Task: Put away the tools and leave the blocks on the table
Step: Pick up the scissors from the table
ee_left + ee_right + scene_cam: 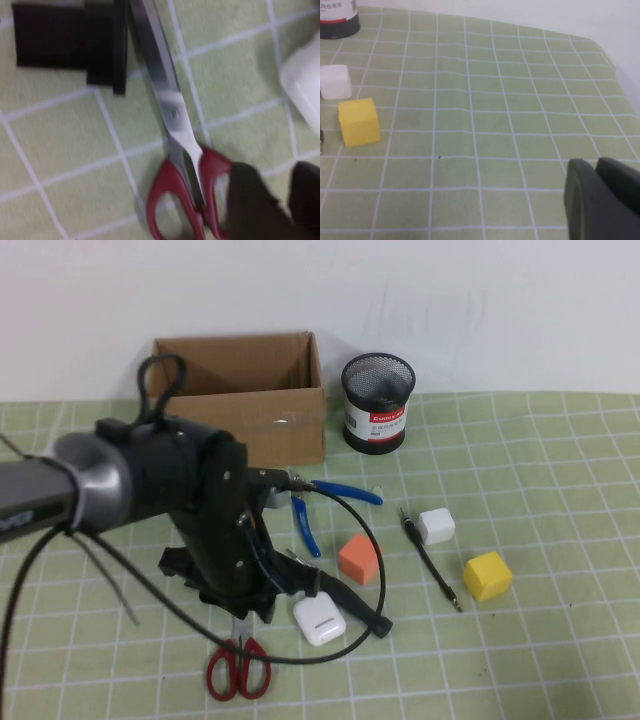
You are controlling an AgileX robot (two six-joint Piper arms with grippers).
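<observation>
Near the left front tabletop [560,660], the left claw [272,200] hovers half-open over the scissors [175,150] to grab them; the right claw [600,200] rests shut, empty.

**Left arm low over the scissors, tools and blocks still out**

From the raised camera I see my left gripper [243,612] down at the mat [540,660], its fingers hidden under the arm's black wrist. The red-handled scissors [238,668] lie just below it, toward me. A white earbud case [319,619] sits just right of it. Further right and beyond are the orange cube [359,558], blue-handled pliers [322,508], thin black screwdriver [431,560], white cube [436,526] and yellow cube [487,575]. The cardboard box [262,398] and mesh cup [377,402] stand well beyond. My right gripper is out of this view.
</observation>
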